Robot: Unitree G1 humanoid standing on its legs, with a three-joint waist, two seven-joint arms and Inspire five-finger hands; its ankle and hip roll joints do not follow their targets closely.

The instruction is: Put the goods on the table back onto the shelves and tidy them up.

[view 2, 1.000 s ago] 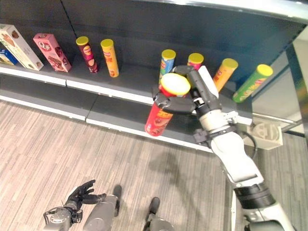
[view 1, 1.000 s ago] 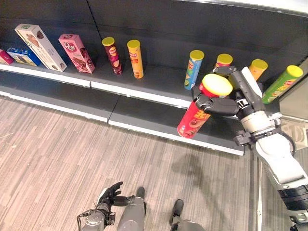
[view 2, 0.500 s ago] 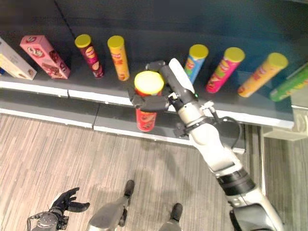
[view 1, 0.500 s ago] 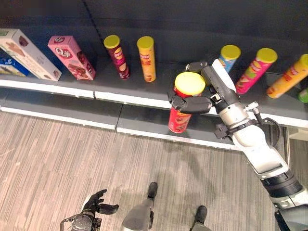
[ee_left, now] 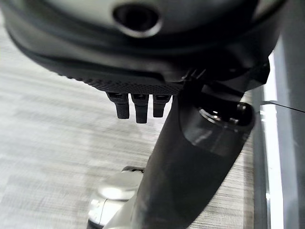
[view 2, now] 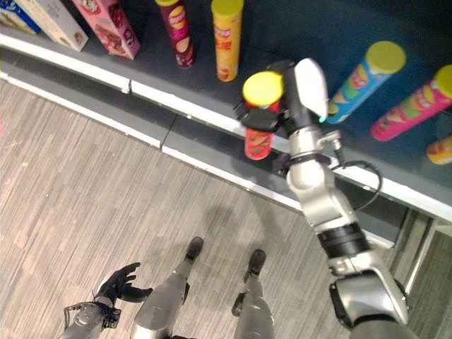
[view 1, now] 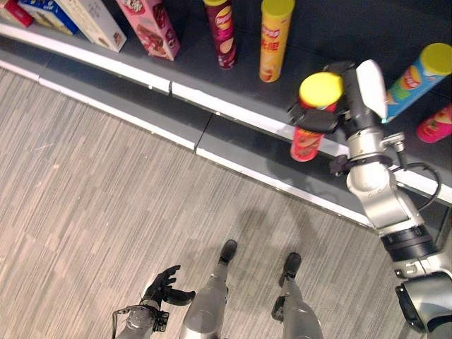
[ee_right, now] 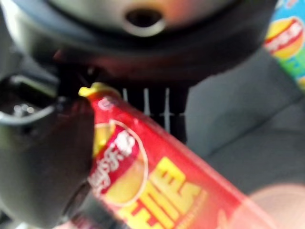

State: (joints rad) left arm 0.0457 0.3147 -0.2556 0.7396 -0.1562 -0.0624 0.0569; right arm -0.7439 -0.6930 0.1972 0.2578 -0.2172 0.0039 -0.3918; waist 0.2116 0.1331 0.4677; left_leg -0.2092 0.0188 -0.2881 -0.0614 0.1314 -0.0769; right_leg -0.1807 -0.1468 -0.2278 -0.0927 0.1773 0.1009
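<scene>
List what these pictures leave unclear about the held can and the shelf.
- Red can: its base, hidden by its own body, so shelf contact is unclear.
- Right hand: the fingers behind the can.
- Pink box: top cut by the eye view's edge.

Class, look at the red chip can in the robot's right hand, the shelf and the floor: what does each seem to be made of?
Red chip can, held in the right hand: probably printed cardboard tube, glossy, with a yellow plastic-looking lid.
Shelf: dark, matte, seemingly painted metal with a pale front edge strip.
Floor: grey, finely streaked planks, likely vinyl or laminate.
</scene>
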